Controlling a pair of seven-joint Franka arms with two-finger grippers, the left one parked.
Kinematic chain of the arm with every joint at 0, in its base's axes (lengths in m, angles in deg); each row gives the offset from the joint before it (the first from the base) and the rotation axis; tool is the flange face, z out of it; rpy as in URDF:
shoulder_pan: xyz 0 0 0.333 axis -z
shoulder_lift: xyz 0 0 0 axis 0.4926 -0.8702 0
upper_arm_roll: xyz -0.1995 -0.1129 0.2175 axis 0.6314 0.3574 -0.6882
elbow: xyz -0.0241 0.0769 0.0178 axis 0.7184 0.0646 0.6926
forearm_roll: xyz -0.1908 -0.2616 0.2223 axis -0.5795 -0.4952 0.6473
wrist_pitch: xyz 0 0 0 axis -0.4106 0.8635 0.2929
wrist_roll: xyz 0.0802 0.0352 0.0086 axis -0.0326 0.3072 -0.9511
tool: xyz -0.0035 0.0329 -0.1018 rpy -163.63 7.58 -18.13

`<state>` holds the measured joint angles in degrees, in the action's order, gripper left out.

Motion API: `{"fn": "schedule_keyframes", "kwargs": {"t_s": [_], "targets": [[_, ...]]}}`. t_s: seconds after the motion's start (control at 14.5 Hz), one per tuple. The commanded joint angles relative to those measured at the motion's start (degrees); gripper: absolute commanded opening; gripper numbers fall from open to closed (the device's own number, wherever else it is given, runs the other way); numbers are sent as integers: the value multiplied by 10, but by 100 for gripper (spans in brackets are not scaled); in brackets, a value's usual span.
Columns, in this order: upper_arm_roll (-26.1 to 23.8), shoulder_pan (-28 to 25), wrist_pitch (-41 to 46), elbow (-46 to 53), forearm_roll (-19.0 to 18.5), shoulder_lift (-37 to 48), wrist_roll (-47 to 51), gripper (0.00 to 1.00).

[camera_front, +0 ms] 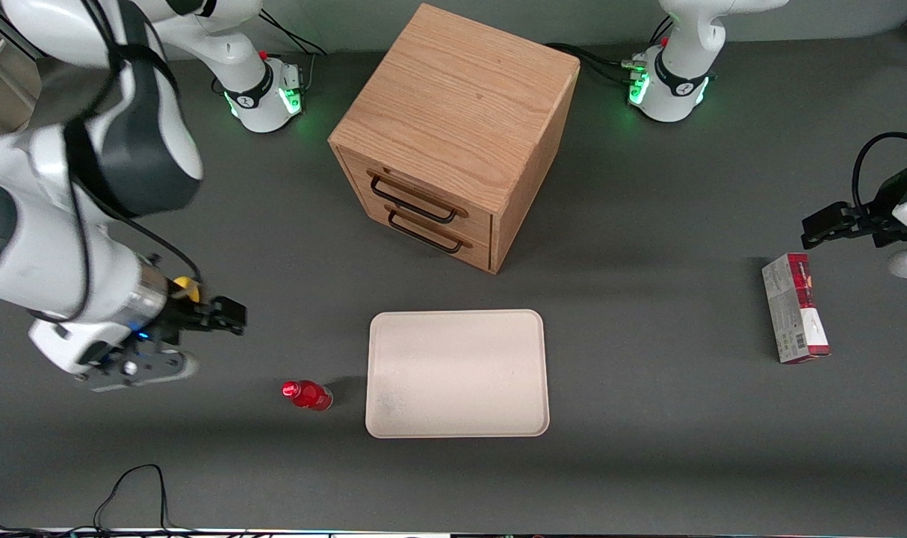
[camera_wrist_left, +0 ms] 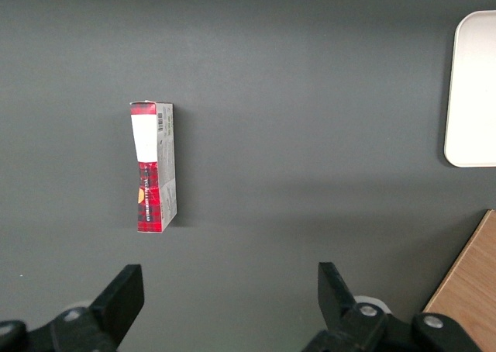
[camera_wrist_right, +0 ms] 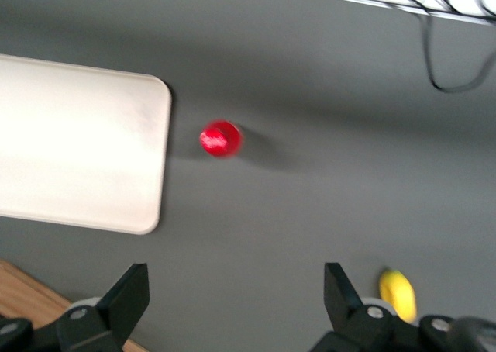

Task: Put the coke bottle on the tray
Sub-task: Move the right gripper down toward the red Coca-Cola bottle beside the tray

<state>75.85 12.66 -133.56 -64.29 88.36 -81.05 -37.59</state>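
The coke bottle (camera_front: 306, 394), small and red with a red cap, stands on the grey table beside the tray's edge toward the working arm's end. The cream-white tray (camera_front: 457, 373) lies flat in front of the wooden drawer cabinet (camera_front: 453, 134) and holds nothing. My right gripper (camera_front: 226, 317) is open and empty, up above the table, farther from the front camera than the bottle and apart from it. In the right wrist view the bottle (camera_wrist_right: 220, 138) shows from above beside the tray (camera_wrist_right: 77, 146), well away from the open gripper (camera_wrist_right: 236, 294).
A yellow lemon (camera_front: 187, 288) lies partly hidden by my wrist; it also shows in the right wrist view (camera_wrist_right: 398, 292). A red-and-grey carton (camera_front: 795, 317) lies toward the parked arm's end. Cables (camera_front: 136, 493) run along the table's near edge.
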Motion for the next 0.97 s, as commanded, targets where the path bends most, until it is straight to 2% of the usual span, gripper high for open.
{"fn": "schedule_keyframes", "kwargs": {"t_s": [0.0,0.28,0.9], "targets": [[-19,4,-14,60,5,-39,14,100],[-17,9,-28,57,3,-61,13,100],[-18,13,-148,53,5,-152,13,100]]}}
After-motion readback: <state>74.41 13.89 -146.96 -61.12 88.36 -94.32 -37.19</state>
